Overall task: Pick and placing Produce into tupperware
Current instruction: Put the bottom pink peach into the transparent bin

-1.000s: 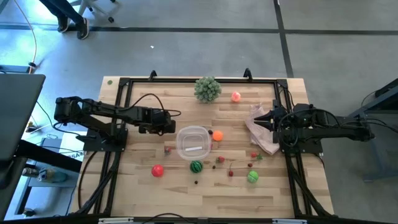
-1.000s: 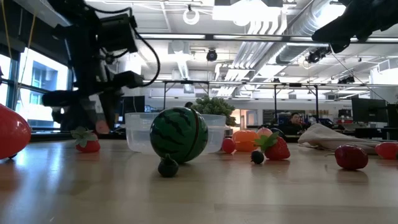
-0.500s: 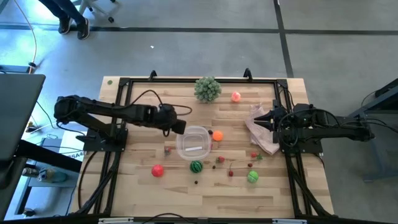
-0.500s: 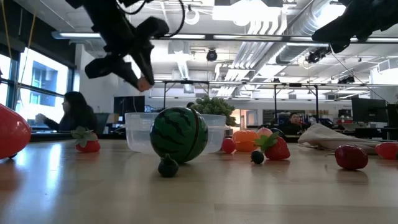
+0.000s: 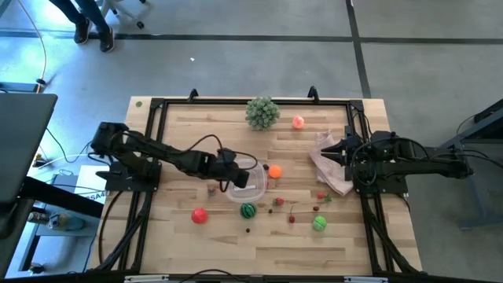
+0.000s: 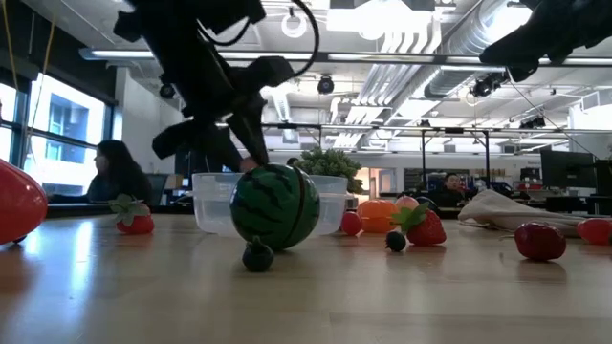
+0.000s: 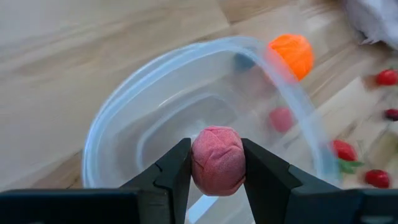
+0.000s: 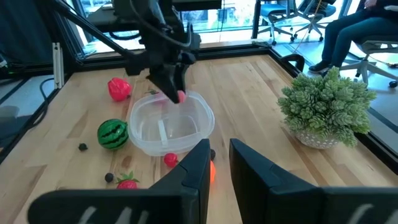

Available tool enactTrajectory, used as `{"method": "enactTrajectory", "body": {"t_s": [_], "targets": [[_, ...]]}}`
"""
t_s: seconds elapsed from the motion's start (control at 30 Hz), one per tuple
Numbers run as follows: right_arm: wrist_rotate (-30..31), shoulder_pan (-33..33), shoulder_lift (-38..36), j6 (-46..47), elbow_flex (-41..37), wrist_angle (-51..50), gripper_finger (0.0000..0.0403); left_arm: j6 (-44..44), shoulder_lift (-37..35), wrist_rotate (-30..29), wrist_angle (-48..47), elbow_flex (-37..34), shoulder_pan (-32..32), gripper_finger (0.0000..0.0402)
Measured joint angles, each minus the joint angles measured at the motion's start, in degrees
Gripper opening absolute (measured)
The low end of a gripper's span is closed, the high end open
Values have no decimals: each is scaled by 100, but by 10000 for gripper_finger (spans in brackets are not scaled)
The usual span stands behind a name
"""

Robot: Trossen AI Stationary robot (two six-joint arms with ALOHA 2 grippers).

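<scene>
Pink fruit (image 7: 217,160) sits pinched in the left claw (image 7: 217,163), right over the clear tub (image 5: 250,182) mid-desk. Best to lower it inside the rim, then spread the fingers gently so it doesn't bounce out. The right claw (image 8: 215,163) waits near the desk's right edge, fingers close together and holding nothing.

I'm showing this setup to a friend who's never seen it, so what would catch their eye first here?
Probably the left gripper, stretched to mid-table and pinching a pink ball just above the clear tub. Next, the toy fruit scattered around the tub: a striped melon in front of it, an orange ball beside it. Then the bushy green ball at the far edge, and the right gripper waiting by a pale bag.
</scene>
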Motion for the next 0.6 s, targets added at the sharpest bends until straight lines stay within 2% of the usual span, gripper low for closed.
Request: {"method": "enactTrajectory", "body": {"t_s": [0.33,0.6], "targets": [[-9,-1,-5,-2,0,-32,52,63,438,131,65,0,0,120],[-9,-1,-4,0,0,-45,52,1205,438,116,43,0,0,120]]}}
